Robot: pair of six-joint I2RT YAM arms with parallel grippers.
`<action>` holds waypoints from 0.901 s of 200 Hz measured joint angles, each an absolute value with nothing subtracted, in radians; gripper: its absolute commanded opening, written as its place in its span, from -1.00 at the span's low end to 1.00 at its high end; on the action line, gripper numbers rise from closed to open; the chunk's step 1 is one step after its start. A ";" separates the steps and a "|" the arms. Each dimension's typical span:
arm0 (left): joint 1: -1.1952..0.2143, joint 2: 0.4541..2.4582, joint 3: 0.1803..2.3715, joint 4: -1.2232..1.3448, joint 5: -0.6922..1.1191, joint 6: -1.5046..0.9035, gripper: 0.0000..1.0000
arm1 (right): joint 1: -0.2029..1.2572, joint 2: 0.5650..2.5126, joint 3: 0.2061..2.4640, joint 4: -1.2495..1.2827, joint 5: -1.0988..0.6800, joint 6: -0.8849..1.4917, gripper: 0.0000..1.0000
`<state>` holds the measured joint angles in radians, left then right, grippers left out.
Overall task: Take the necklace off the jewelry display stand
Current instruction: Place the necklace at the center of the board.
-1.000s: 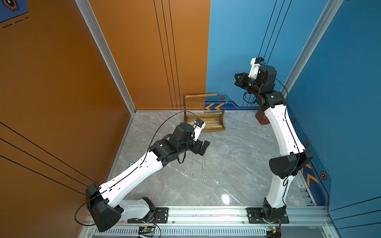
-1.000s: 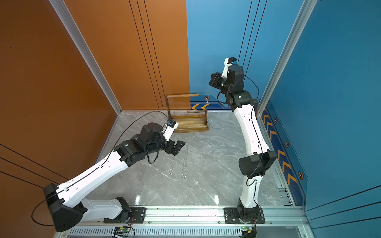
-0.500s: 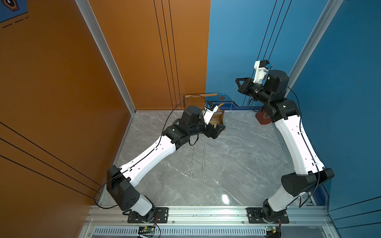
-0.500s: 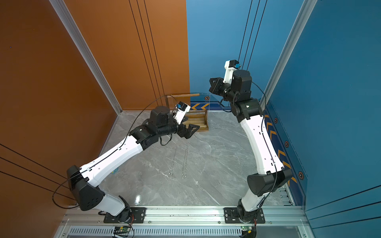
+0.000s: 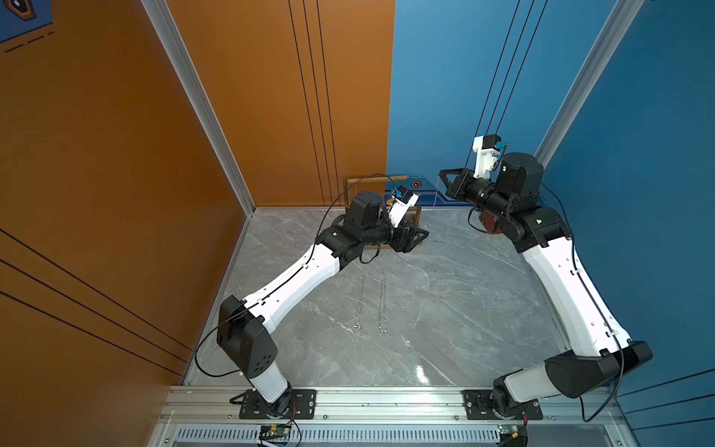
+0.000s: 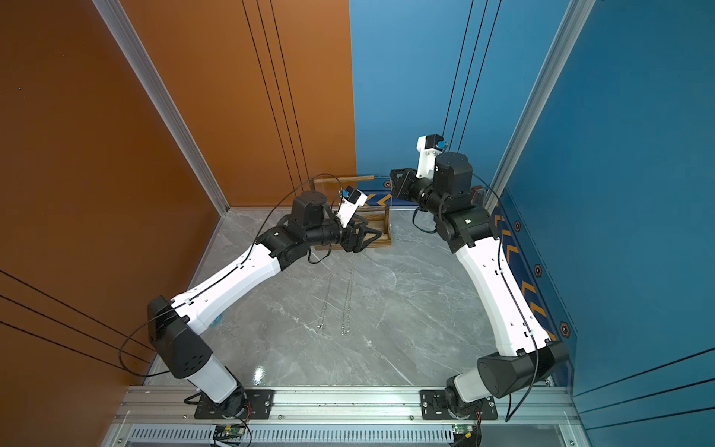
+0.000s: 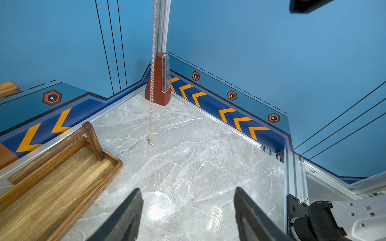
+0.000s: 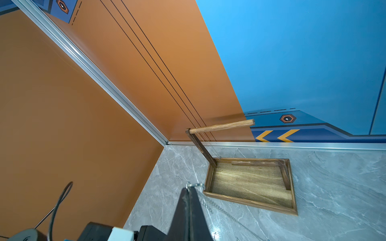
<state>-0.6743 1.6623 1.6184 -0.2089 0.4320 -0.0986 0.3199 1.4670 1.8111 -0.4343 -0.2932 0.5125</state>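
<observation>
The wooden jewelry display stand (image 8: 250,181) sits by the back wall, and its crossbar (image 5: 377,178) (image 6: 344,178) shows in both top views. A fine chain (image 8: 207,144) hangs from the crossbar beside the tall post. My right gripper (image 8: 189,188) (image 5: 441,178) is raised to the right of the stand and shut on a silver necklace (image 8: 206,203). The necklace dangles free as a thin chain (image 7: 153,68) (image 5: 436,193). My left gripper (image 7: 187,188) (image 5: 423,234) hovers open at the tray's front right corner, with nothing between its fingers.
Two chains (image 5: 360,302) (image 5: 382,302) lie side by side on the marble floor between the arms. A reddish-brown block (image 7: 158,83) stands in the back right corner. Walls enclose the back and both sides.
My left arm has swung from over the floor chains up to the stand's tray, and its jaws have narrowed somewhat. The right arm has shifted its elbow outward, still gripping the necklace.
</observation>
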 measured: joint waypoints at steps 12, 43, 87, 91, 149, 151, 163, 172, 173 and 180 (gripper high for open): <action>-0.674 1.670 1.626 -0.210 0.446 -0.102 0.31 | 0.323 1.445 1.786 -0.427 -0.294 0.513 -1.00; -0.674 1.687 1.652 -0.208 0.469 -0.113 0.32 | 0.331 1.402 1.726 -0.426 -0.296 0.513 -1.00; -0.672 1.699 1.671 -0.207 0.490 -0.124 0.32 | 0.345 1.358 1.649 -0.427 -0.309 0.513 -1.00; -0.671 1.701 1.672 -0.207 0.491 -0.124 0.32 | 0.347 1.352 1.639 -0.426 -0.311 0.513 -1.00; -0.659 1.733 1.703 -0.208 0.524 -0.133 0.36 | 0.373 1.265 1.553 -0.426 -0.315 0.513 -1.00; -0.659 1.734 1.704 -0.208 0.526 -0.133 0.36 | 0.374 1.262 1.551 -0.426 -0.315 0.513 -1.00; -0.659 1.739 1.713 -0.208 0.535 -0.139 0.37 | 0.378 1.246 1.536 -0.426 -0.315 0.513 -1.00; -0.662 1.742 1.720 -0.208 0.540 -0.139 0.37 | 0.382 1.236 1.526 -0.426 -0.315 0.513 -1.00; -0.662 1.742 1.720 -0.208 0.540 -0.140 0.37 | 0.382 1.234 1.524 -0.426 -0.315 0.513 -1.00; -0.663 1.743 1.723 -0.208 0.544 -0.140 0.37 | 0.386 1.227 1.517 -0.426 -0.315 0.513 -1.00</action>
<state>-0.6632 1.7428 1.7229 -0.2085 0.5442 -0.1398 0.3862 1.2274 1.5166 -0.4263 -0.3149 0.5129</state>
